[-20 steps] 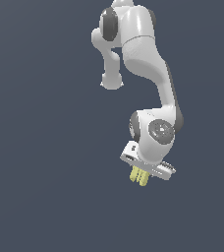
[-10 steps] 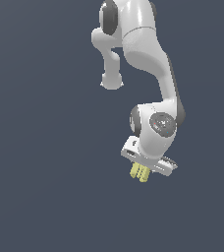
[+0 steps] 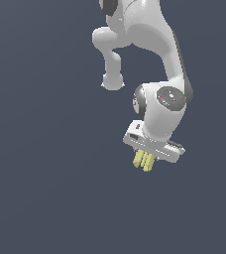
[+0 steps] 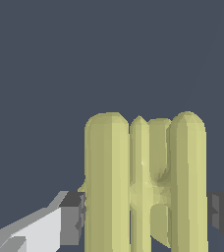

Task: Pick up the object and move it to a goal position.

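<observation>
One white arm (image 3: 154,59) is hanging in the frame against a plain dark grey-blue backdrop, reaching down from the top edge of the exterior view and bending at a rounded joint with a grey cap. Its hand (image 3: 145,159) is pointing downward, tilted slightly toward the exterior view's left, and it is gripping the object (image 3: 143,160), a small pale-yellow ridged piece. The object is sticking out below the flat white body of the hand, with three short parallel bars showing side by side, and nothing is touching it from beneath in the exterior view.

In the wrist view the object (image 4: 143,182) is filling the lower middle of the picture. Its rounded bars are running lengthwise away from the camera, joined near the middle by a short cross link. A dark grey finger pad (image 4: 72,219) is sitting against one outer bar, and a second dark grey pad is showing at the opposite side, just beside the other outer bar; whether that second pad is actually touching cannot be told from the picture. The object is narrower than the span of the hand. No desk or other surface is appearing in either view, only the flat backdrop behind the arm and the object
</observation>
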`<action>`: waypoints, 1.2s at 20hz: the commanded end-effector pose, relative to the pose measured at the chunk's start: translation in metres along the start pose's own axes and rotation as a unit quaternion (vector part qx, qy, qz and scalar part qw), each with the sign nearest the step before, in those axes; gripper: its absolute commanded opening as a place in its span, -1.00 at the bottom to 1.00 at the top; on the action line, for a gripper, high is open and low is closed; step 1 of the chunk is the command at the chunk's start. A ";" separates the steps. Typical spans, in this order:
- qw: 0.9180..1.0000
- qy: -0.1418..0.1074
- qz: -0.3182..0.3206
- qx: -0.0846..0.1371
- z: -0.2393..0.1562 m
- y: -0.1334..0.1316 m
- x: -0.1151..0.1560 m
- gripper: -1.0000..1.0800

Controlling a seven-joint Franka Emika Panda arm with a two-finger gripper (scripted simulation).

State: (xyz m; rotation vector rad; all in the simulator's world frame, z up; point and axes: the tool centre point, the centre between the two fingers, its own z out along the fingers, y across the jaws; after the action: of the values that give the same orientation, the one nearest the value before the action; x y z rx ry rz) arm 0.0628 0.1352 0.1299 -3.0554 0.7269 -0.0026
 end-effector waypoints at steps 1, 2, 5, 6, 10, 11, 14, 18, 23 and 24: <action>1.000 0.000 0.000 0.000 -0.022 0.003 -0.010 -1.00; 1.000 0.000 0.000 0.000 -0.031 0.005 -0.014 -1.00; 1.000 0.000 0.000 0.000 -0.058 0.009 -0.026 -1.00; 1.000 0.000 0.000 0.000 -0.068 0.011 -0.030 -1.00; 1.000 0.000 0.000 0.000 -0.107 0.017 -0.048 -1.00; 1.000 0.000 0.000 0.000 -0.117 0.019 -0.052 -1.00; 1.000 0.000 0.000 0.000 -0.150 0.024 -0.066 -1.00; 1.000 0.000 0.000 0.000 -0.194 0.031 -0.086 -1.00; 1.000 0.000 0.000 -0.001 -0.249 0.039 -0.109 -1.00; 1.000 0.000 0.000 -0.001 -0.260 0.040 -0.114 -1.00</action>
State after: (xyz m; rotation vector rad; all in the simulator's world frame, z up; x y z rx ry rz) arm -0.0493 0.1494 0.3733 -3.0559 0.7272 -0.0028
